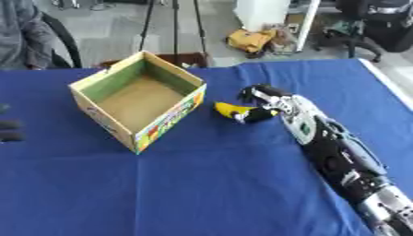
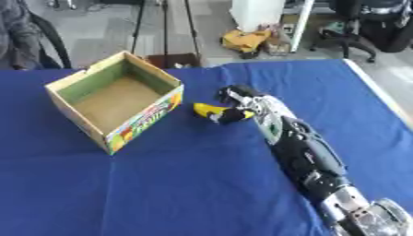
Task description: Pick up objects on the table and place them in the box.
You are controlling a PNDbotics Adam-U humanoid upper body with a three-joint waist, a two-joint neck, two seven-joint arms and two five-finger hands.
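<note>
While the right hand [image 1: 262, 99] is wide open beside the yellow object [image 1: 230, 109] on the blue table [image 1: 209, 184], not gripping it, the open-topped box [image 1: 137, 99] stands just beside, ready to receive.

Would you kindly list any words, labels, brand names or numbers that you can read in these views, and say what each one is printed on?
One word can be read here.
Box: its outer front wall bears colourful print in red, green and yellow, with the word "Fruit".
Yellow object at the right hand: no lettering visible.
Blue tablecloth: plain, no markings.
</note>
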